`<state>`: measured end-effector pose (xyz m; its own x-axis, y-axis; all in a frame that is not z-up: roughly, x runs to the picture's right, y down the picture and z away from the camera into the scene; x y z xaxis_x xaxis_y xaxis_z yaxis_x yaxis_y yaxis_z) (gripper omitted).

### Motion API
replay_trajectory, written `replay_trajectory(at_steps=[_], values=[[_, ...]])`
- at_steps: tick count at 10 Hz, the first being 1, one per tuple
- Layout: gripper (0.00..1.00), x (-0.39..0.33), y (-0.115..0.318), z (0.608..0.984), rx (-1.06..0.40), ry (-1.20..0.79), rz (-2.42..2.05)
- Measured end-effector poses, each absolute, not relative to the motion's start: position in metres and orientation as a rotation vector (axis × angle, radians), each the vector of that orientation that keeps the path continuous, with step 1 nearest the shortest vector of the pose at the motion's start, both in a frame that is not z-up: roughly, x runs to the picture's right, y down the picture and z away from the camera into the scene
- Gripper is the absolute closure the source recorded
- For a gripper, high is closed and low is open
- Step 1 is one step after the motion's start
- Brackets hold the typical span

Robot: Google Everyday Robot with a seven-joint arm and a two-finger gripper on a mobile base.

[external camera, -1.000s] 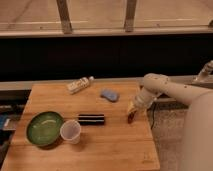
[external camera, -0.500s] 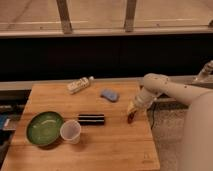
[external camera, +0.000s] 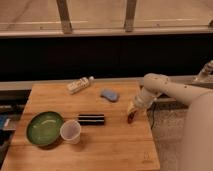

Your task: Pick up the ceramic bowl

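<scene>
The ceramic bowl [external camera: 44,128] is wide, shallow and glossy green, and sits on the wooden table [external camera: 115,147] at its front left. A small translucent white cup [external camera: 70,131] stands right beside it, touching or nearly touching its right rim. My gripper [external camera: 131,117] hangs from the white arm [external camera: 165,90] at the table's right side, pointing down, close above the tabletop. It is far to the right of the bowl and holds nothing that I can see.
A black oblong object [external camera: 91,119] lies between the cup and the gripper. A blue sponge-like object [external camera: 109,94] and a white bottle [external camera: 79,85] on its side lie toward the back. A dark wall and window rail run behind the table.
</scene>
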<state>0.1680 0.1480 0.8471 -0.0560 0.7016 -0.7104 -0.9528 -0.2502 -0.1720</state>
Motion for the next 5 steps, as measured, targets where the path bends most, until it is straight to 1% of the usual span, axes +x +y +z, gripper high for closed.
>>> replay_trajectory(at_steps=[3,5], values=[[0.58,0.1683,0.1476,0.8469,-0.834,0.408,1.645],[0.58,0.1686,0.1382,0.844,-0.809,0.391,1.644]])
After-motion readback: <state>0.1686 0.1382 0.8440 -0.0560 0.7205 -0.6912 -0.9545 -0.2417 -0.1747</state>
